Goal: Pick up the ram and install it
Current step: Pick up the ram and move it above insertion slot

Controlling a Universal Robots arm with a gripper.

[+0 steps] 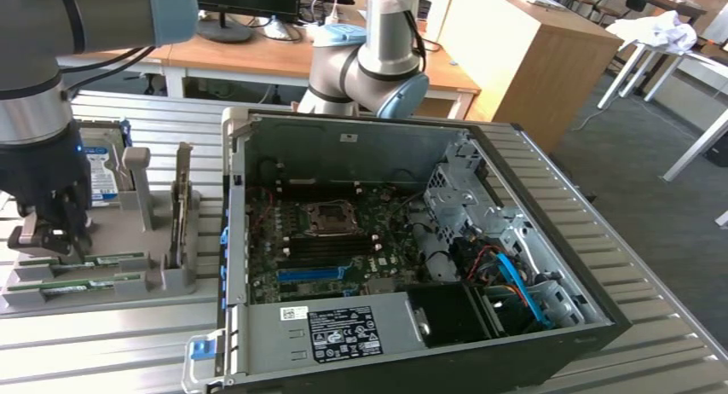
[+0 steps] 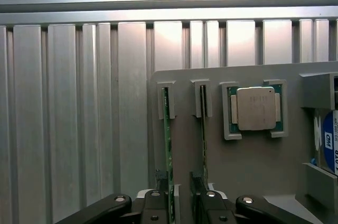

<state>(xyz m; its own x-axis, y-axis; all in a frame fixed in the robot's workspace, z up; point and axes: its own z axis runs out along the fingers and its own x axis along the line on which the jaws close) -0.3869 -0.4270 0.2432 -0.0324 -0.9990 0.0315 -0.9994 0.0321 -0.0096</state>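
Two green ram sticks stand on edge in slots of a grey holder (image 1: 170,279) on the exterior view's left. The nearer-to-gripper ram (image 2: 168,139) (image 1: 89,261) runs down between my fingers, close to one finger (image 2: 156,205). The second stick (image 2: 204,134) (image 1: 71,285) lies parallel beside it and passes under the other finger (image 2: 207,203). My gripper (image 2: 179,205) (image 1: 48,239) is open, low over one end of the sticks, with a gap showing between its jaws. The open computer case (image 1: 239,240) with its motherboard (image 1: 330,240) lies to the exterior view's right of the holder.
The holder also carries a silver CPU (image 2: 255,109), an upright expansion card (image 1: 180,208) and a hard drive (image 1: 101,168). The ribbed aluminium table (image 2: 79,129) extends around it. A second arm's base (image 1: 370,66) stands behind the case.
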